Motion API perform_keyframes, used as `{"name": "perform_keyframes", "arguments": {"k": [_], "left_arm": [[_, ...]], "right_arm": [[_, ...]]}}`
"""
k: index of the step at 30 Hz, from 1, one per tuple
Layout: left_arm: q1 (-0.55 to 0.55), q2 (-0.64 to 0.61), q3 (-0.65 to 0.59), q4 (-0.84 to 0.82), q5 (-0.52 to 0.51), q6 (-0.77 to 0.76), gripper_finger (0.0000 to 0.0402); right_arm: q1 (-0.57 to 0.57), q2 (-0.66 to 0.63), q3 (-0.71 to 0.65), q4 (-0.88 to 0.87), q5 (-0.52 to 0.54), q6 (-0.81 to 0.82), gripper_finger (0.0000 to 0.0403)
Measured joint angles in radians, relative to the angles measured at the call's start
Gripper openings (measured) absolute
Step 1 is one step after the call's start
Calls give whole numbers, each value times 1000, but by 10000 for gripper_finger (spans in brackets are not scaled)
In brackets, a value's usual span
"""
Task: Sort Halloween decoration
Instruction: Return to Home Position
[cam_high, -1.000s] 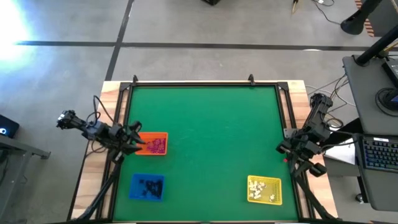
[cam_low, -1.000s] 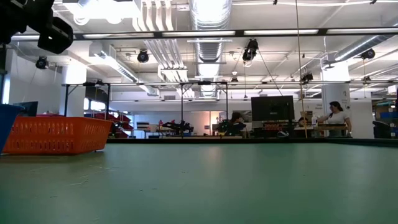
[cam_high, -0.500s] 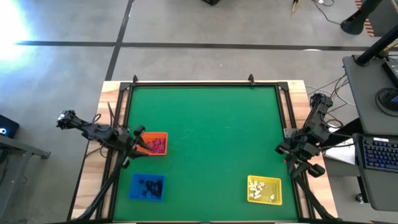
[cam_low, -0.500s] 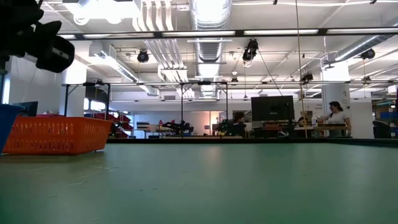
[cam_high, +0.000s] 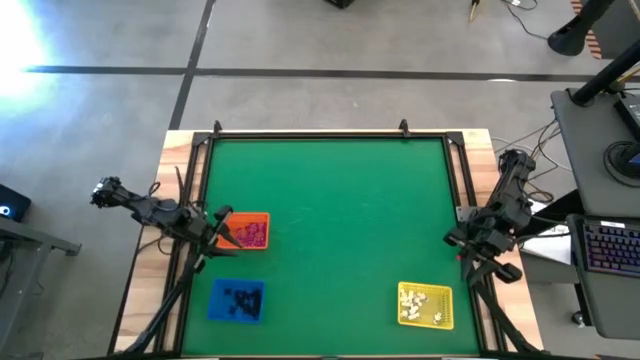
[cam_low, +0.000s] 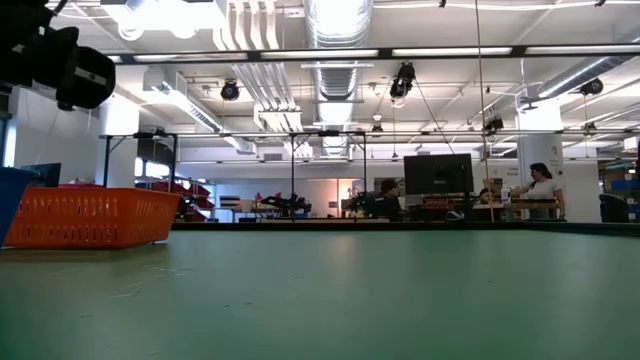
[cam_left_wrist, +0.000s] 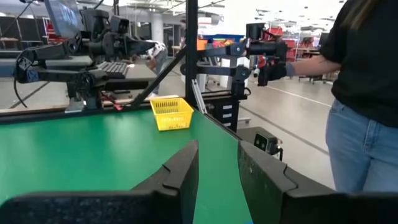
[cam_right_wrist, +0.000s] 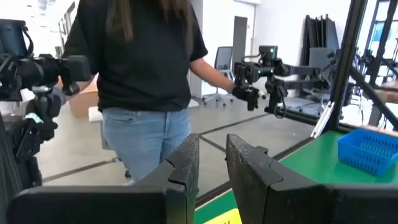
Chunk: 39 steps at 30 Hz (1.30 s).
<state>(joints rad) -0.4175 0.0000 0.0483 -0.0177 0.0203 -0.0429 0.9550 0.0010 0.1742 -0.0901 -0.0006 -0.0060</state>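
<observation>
Black trinkets (cam_high: 240, 299) in blue tray (cam_high: 214, 300), lower left; white trinkets (cam_high: 425, 305) in yellow tray (cam_high: 403, 290), lower right; purple trinkets (cam_high: 253, 233) in orange tray (cam_high: 262, 216), mid-left. My left gripper (cam_left_wrist: 217, 152) at orange tray's left edge, fingers slightly apart, empty. Right gripper (cam_right_wrist: 212, 149) at the table (cam_high: 330, 200) right edge, same.

The left arm (cam_high: 150, 210) and right arm (cam_high: 503, 208) sit folded at opposite sides, left pincer (cam_left_wrist: 217, 149) and right pincer (cam_right_wrist: 211, 142) each slightly parted.

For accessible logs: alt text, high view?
Green table from above: orange tray of purple trinkets and blue tray of black ones at left, yellow tray of white ones at right. Left end effector at the orange tray; right arm at right edge.
</observation>
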Motion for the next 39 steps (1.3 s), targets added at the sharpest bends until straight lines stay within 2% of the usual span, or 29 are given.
{"name": "perform_keyframes", "arguments": {"k": [11, 24, 32, 39], "left_arm": [[0, 3, 0, 0, -1, 0, 94], [0, 9, 0, -7, -2, 4, 94], [0, 9, 0, -8, -2, 9, 94], [0, 9, -1, -7, -2, 0, 94]], "right_arm": [[0, 1, -9, -12, 0, -32, 73], [0, -1, -123, -1, -1, 17, 73], [0, 33, -126, 5, -16, -40, 73], [0, 33, -127, 14, -17, 13, 73]]}}
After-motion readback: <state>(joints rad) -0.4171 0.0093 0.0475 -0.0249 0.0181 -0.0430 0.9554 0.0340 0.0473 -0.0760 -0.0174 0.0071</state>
